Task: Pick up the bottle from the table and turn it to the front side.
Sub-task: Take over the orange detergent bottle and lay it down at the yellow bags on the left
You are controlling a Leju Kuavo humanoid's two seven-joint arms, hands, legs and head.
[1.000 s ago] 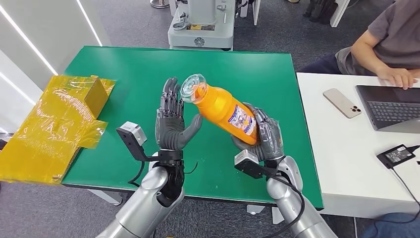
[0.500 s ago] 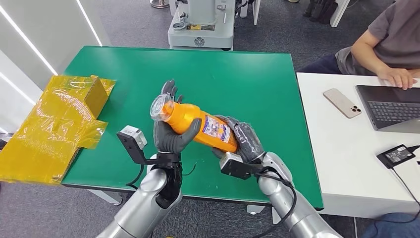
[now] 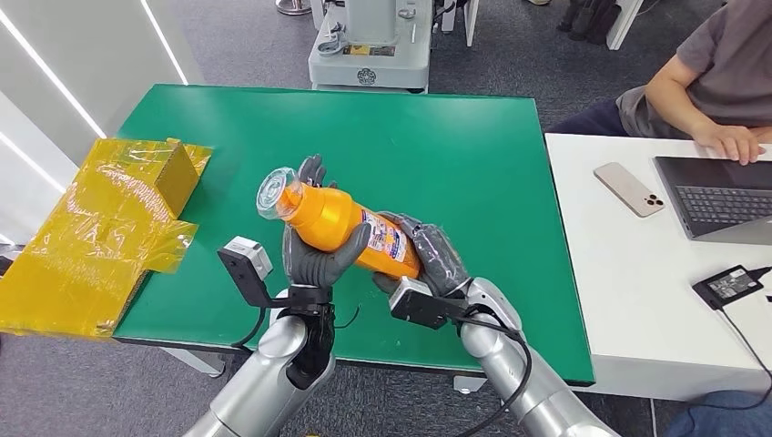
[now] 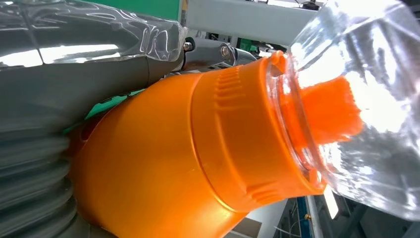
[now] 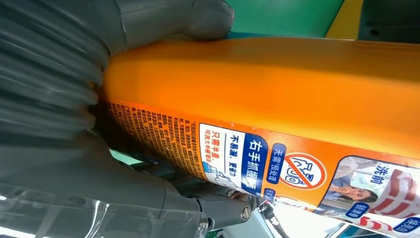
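The left hand (image 3: 314, 255) cups the shoulder of the orange bottle (image 3: 346, 223), thumb curled over its front, while the right hand (image 3: 432, 259) grasps the base end. The bottle hangs tilted above the green counter (image 3: 473, 146), clear cap (image 3: 273, 191) pointing toward the yellow wrapped box (image 3: 100, 228) at the counter's left edge. Bare green surface lies beyond and to the right, up to the white desk (image 3: 619, 273).
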